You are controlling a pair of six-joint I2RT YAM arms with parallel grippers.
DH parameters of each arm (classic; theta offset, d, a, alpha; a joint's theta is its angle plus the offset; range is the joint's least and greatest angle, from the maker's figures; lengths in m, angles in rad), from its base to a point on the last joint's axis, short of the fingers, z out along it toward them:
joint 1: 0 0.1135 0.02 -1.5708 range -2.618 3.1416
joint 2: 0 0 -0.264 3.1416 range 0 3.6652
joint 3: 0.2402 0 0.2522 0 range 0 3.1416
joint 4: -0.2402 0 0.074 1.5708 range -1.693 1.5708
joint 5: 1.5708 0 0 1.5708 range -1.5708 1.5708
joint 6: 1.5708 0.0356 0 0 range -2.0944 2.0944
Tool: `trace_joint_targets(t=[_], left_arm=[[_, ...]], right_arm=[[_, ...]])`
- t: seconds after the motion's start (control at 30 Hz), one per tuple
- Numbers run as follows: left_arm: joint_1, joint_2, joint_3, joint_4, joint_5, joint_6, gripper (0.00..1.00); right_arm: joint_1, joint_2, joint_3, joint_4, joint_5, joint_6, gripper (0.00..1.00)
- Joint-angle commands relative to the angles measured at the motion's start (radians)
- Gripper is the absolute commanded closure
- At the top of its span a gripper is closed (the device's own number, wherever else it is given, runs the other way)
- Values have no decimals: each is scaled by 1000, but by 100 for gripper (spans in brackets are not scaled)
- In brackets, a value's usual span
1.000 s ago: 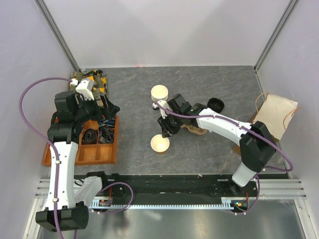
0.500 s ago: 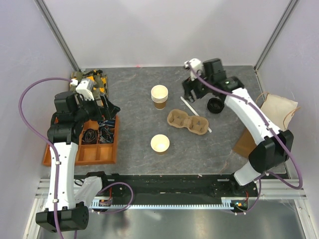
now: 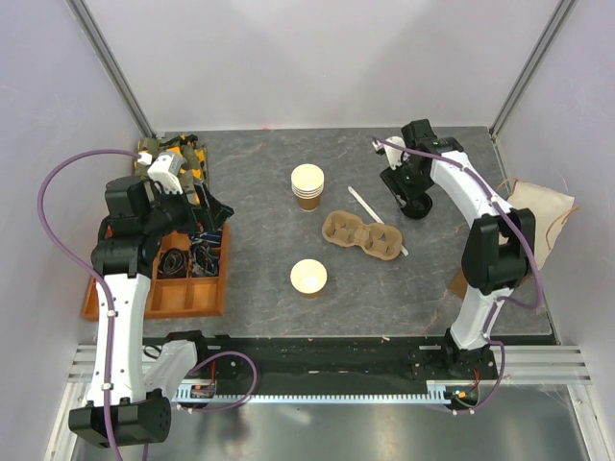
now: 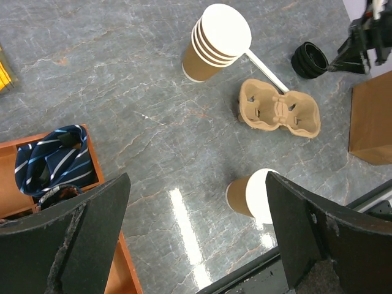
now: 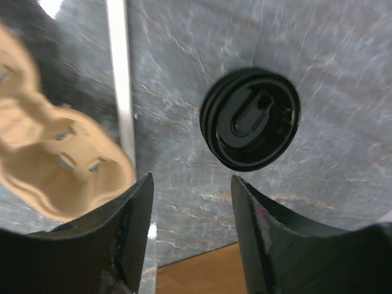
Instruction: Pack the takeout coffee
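The single brown paper cup (image 3: 308, 277) stands open-topped on the near middle of the table, with no lid on it; it also shows in the left wrist view (image 4: 252, 195). The round black lid (image 3: 417, 204) lies apart at the back right (image 5: 251, 118). My right gripper (image 3: 401, 190) hovers open just beside the lid, jaws empty (image 5: 191, 184). My left gripper (image 3: 211, 206) is open and empty (image 4: 196, 184) over the edge of the orange tray (image 3: 144, 303), far from the cup.
A stack of nested cups (image 3: 307, 184) stands at the back middle. A pulp two-cup carrier (image 3: 363, 234) lies between it and the lid, with a white stirrer (image 3: 363, 204) alongside. A brown paper bag (image 3: 538, 219) lies at the right edge.
My right arm has swung from beside the single cup and carrier to the back right, and its gripper now hovers by the black lid. The left arm has not moved.
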Motion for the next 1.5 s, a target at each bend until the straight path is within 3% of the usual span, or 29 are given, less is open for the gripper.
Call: trace_joint_targets(t=[0.0, 1.0, 1.3, 1.4, 1.47], left_arm=[[4, -4, 23, 19, 31, 19, 0], [4, 22, 0, 37, 105, 13, 0], [4, 21, -7, 39, 105, 14, 0], [4, 22, -7, 39, 103, 16, 0], [4, 24, -7, 39, 103, 17, 0]], right_arm=[[-24, 44, 32, -34, -33, -40, 41], [-105, 224, 94, 24, -68, -99, 50], [-114, 211, 94, 15, -82, -102, 63], [-116, 205, 98, 6, -86, -102, 77], [-117, 202, 104, 3, -88, -103, 80]])
